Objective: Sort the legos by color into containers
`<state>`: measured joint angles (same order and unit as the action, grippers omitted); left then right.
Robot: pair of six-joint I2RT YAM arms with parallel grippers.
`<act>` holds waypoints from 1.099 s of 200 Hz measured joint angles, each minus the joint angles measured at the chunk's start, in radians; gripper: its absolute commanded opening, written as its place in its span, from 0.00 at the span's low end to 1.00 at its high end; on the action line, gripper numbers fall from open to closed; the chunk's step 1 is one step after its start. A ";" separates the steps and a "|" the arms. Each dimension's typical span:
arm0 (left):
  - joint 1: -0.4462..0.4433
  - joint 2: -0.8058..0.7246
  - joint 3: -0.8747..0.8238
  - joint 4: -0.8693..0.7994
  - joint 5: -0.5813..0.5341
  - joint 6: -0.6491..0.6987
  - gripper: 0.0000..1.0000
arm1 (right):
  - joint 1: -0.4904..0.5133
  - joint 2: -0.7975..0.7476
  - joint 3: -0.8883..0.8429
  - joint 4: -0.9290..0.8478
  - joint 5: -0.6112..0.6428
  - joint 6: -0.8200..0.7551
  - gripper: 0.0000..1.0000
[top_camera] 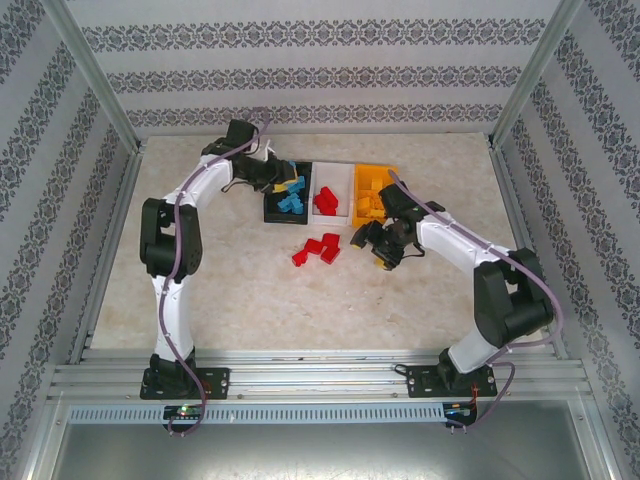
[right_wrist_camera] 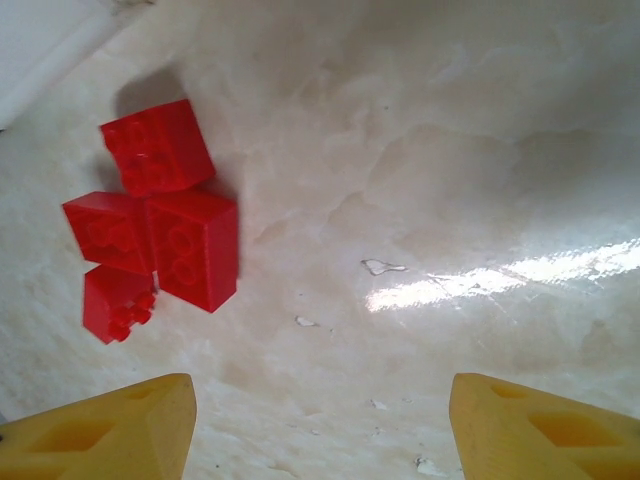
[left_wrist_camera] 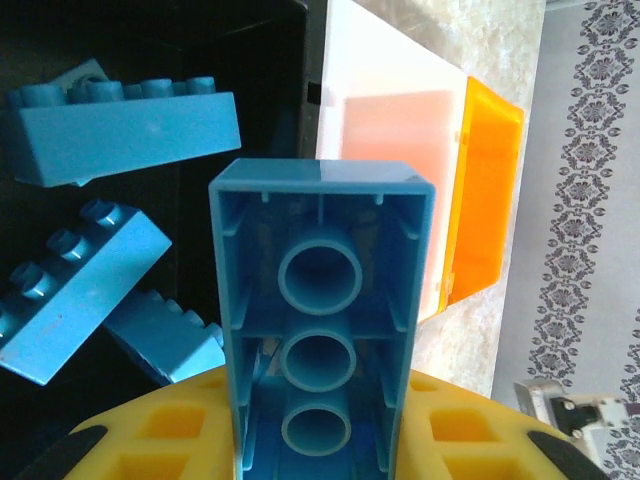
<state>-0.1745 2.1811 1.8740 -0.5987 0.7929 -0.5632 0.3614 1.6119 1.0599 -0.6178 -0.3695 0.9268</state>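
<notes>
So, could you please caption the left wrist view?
Left gripper holds a blue brick over the black bin, other blue bricks inside.

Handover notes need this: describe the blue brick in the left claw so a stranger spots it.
Three bins stand in a row; the black bin is leftmost. Over it the left claw grips one blue brick, showing its hollow three-tube underside, unlike the loose blue bricks lying inside.

A pale marbled tabletop (top_camera: 250, 300) sits between damask-patterned walls (top_camera: 300, 75).
</notes>
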 measured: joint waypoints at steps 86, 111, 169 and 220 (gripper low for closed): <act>0.000 0.061 0.041 -0.023 -0.015 -0.019 0.54 | -0.006 0.087 0.077 -0.017 -0.037 -0.041 0.70; 0.000 0.062 0.044 -0.026 -0.018 -0.021 0.55 | -0.006 0.087 0.077 -0.020 -0.040 -0.041 0.70; 0.000 0.059 0.043 -0.045 -0.019 -0.015 0.56 | 0.018 0.087 0.077 -0.019 -0.039 -0.040 0.70; 0.007 -0.094 -0.085 -0.069 -0.018 0.023 0.57 | 0.095 0.188 0.172 -0.042 -0.027 -0.045 0.70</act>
<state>-0.1673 2.0869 1.7889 -0.6674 0.7750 -0.5407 0.4568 1.8004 1.2324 -0.6598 -0.3969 0.8822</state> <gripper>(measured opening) 0.571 0.702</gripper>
